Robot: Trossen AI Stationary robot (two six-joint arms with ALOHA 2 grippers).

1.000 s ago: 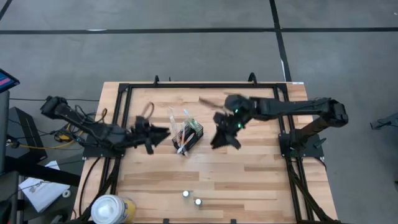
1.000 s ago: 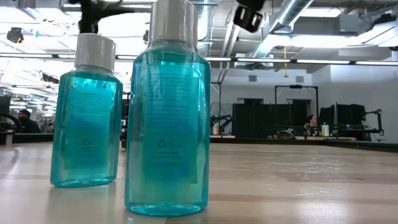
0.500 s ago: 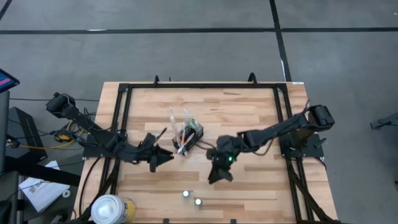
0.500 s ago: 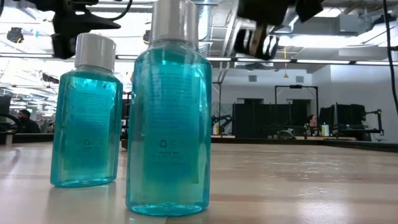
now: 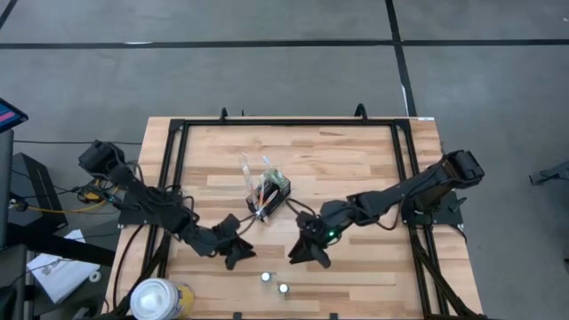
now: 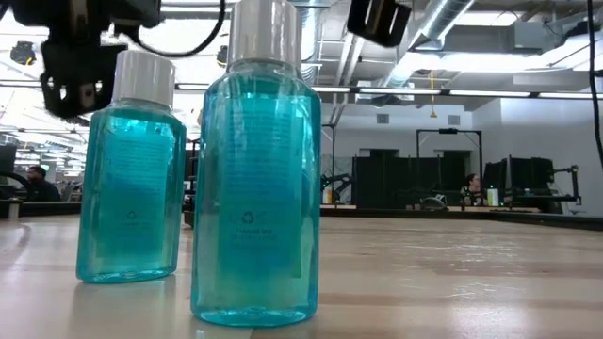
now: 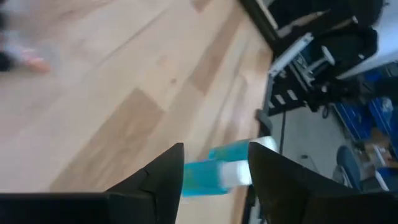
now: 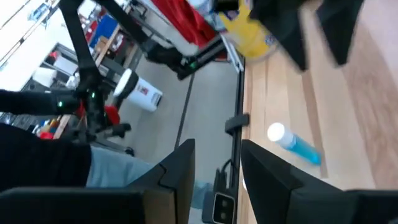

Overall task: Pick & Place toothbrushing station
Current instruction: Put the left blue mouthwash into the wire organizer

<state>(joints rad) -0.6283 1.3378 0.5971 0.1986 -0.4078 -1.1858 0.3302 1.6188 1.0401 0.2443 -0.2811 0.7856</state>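
The small black wire-mesh holder (image 5: 271, 195) stands on the table's middle, with slim white toothbrushes (image 5: 252, 174) sticking up out of it and leaning toward the far left. My left gripper (image 5: 236, 252) is open and empty, nearer than the holder and to its left. It also shows in the left wrist view (image 7: 214, 155) and the low view (image 6: 77, 68). My right gripper (image 5: 302, 254) is open and empty, nearer than the holder and to its right; it also shows in the right wrist view (image 8: 217, 149). Neither gripper touches the holder.
Two clear bottles of blue liquid with white caps (image 5: 265, 277) (image 5: 284, 288) stand near the table's near edge, between and in front of the grippers; they fill the low view (image 6: 254, 169) (image 6: 130, 169). A large white-and-yellow round container (image 5: 160, 300) stands at the near left corner.
Both grippers have moved from beside the holder toward the table's near edge and down, toward the two blue bottles. The left one came from the holder's left side, the right one from farther back on the right. The holder and toothbrushes have stayed in place.
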